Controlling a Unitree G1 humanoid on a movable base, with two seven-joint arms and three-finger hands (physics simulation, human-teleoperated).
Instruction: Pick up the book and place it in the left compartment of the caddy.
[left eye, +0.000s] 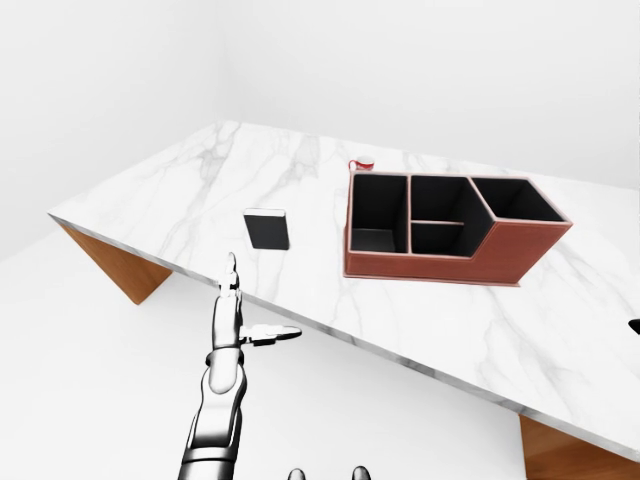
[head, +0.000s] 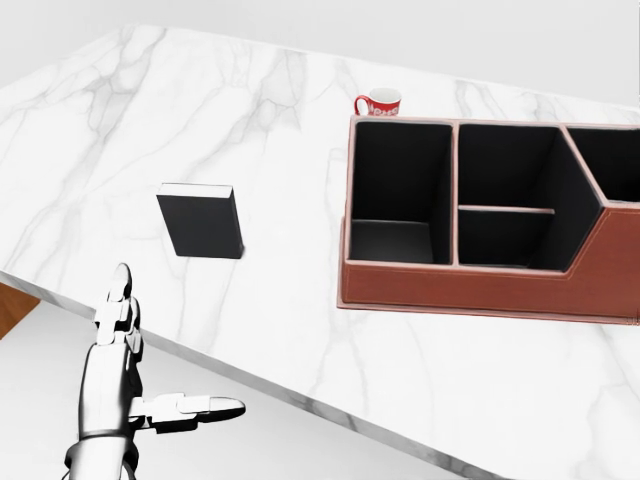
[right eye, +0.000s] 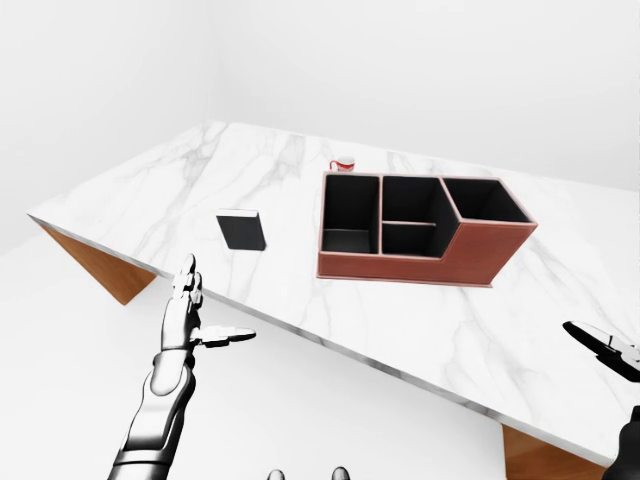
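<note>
We see the book (head: 201, 221) upright on the marble tabletop (head: 300, 130), left of the caddy (head: 480, 285); our left hand (head: 135, 390) hovers open, right hand (right eye: 605, 348) unclear.
</note>
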